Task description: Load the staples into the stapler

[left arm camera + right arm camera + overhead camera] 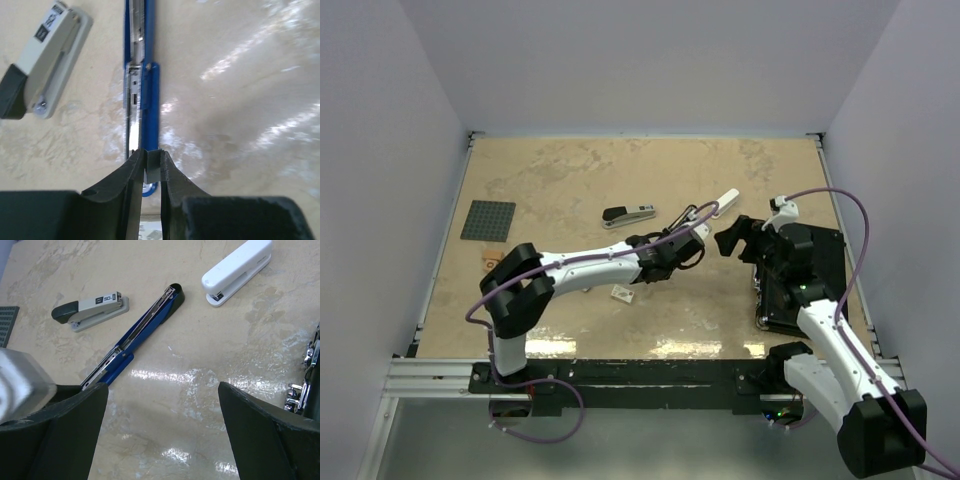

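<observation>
Now my left gripper (151, 172), pinched on a staple strip (152, 166), hovers over the opened blue stapler (142, 85), its channel running straight ahead; my right gripper (162, 386) gapes empty, farther off.

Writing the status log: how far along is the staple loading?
Done: blue stapler lies opened flat, magazine rail exposed. In hand: left gripper pinches a small grey strip, apparently the staples, at the rail's near end. Right gripper is open, holding nothing. Left: seat the strip, close the stapler.
</observation>
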You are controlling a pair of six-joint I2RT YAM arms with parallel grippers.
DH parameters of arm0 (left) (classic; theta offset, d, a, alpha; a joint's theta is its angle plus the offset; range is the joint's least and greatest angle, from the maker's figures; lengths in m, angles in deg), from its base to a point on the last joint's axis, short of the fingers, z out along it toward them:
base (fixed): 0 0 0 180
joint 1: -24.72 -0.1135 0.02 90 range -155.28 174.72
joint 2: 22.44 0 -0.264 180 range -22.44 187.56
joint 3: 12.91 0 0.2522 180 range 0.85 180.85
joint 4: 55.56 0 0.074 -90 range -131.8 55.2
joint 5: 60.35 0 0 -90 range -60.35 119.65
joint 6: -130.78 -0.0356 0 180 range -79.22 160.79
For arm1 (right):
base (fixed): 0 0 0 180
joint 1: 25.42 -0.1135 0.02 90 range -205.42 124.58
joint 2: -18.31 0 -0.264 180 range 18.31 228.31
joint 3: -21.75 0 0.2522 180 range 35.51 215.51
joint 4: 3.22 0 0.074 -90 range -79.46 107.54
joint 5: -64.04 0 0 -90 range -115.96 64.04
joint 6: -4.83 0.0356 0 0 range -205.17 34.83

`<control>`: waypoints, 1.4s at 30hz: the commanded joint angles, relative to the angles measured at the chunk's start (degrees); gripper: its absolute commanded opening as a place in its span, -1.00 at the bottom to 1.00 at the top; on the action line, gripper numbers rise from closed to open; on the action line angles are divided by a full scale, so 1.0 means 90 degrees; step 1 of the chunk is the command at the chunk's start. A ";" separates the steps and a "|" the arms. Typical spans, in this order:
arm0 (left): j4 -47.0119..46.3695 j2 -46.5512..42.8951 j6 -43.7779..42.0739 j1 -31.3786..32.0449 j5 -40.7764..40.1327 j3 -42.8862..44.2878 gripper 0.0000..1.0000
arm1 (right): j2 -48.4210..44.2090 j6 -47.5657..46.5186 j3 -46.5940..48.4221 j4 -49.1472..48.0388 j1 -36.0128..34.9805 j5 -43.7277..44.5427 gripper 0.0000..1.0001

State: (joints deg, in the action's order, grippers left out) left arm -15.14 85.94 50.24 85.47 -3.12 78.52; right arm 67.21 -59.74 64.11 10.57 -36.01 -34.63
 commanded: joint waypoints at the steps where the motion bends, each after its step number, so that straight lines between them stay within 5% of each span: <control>1: -0.0586 -0.0762 0.0540 -0.0187 0.1802 -0.0230 -0.67 | -0.0238 0.0036 0.0172 0.0201 -0.0024 0.0142 0.94; 8: -0.1447 -0.0743 0.1068 -0.0285 0.3484 -0.0973 -0.67 | -0.0443 0.0007 0.0650 0.0982 -0.0025 0.0562 0.94; 25: -0.2424 -0.0284 0.1655 -0.0402 0.3378 -0.1871 -0.65 | -0.0726 -0.0892 0.2496 0.2868 -0.0405 0.1158 0.97; 39: -0.0992 -0.0616 0.1957 -0.0373 0.2490 -0.1326 0.36 | -0.1331 -0.0704 0.2808 0.2955 -0.1733 0.3198 0.97; 42: -0.0445 -0.0529 0.1948 -0.0325 0.2197 -0.0878 0.40 | -0.1604 -0.0960 0.2906 0.3091 -0.1928 0.3723 0.97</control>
State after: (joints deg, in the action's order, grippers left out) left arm -27.14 82.86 66.67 82.17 21.53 65.10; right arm 56.50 -66.05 86.43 37.94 -51.24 -10.85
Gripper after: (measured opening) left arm 0.689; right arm 0.985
